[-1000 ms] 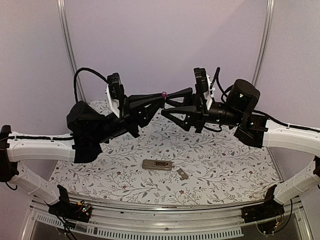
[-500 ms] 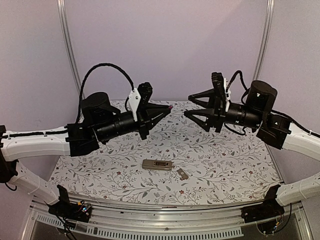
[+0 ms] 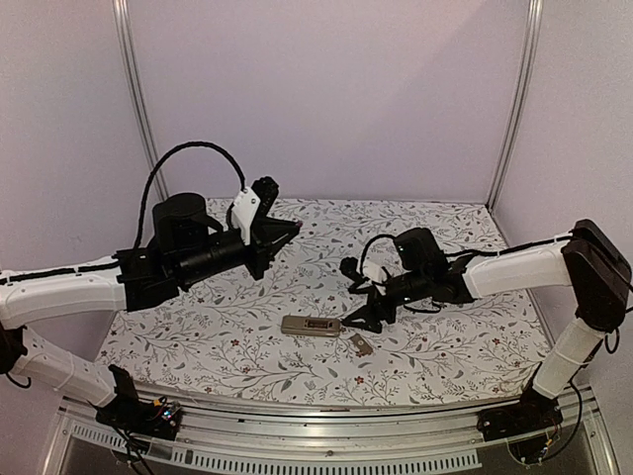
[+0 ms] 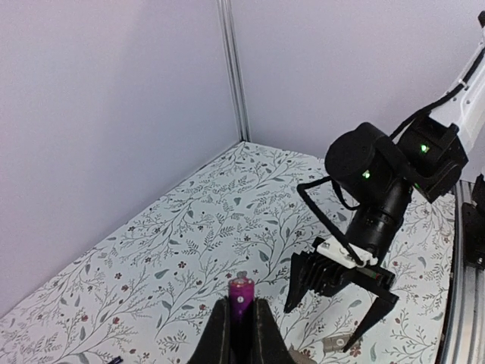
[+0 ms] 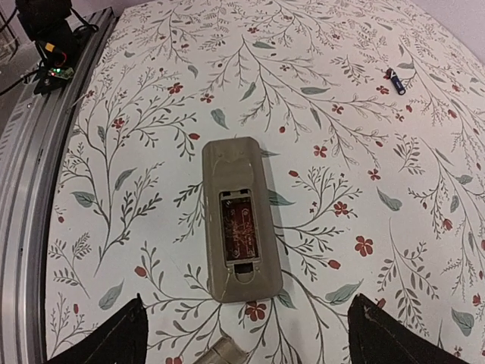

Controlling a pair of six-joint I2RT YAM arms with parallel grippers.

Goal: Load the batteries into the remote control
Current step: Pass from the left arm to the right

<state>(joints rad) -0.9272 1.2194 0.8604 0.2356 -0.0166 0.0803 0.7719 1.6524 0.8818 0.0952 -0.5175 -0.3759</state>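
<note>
desk [image 5: 151, 114]: floral printed cover, cloth or vinyl, cannot tell; matt, smooth.
remote control [image 5: 239, 220]: tan-grey plastic back, matt, smooth; recess red-brown w/ faint shine.
battery [image 4: 241, 292]: purple wrap, glossy; end cap looks metal.
loose battery [image 5: 394, 78]: dark blue, slight gloss.
left fingers [image 4: 216, 337]: black plastic, matt.
right fingers [image 5: 102, 337]: black plastic, matt.
arm shells [image 3: 59, 295]: white plastic, smooth, semi-gloss.
rail [image 5: 30, 152]: bare grey metal, prob. aluminium.
walls [image 3: 346, 89]: lilac panels, matt, smooth.

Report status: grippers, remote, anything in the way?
Left gripper shut on purple battery, aloft. Right gripper open above remote control; recess empty. Loose cover beside it, nothing blocking.
</note>
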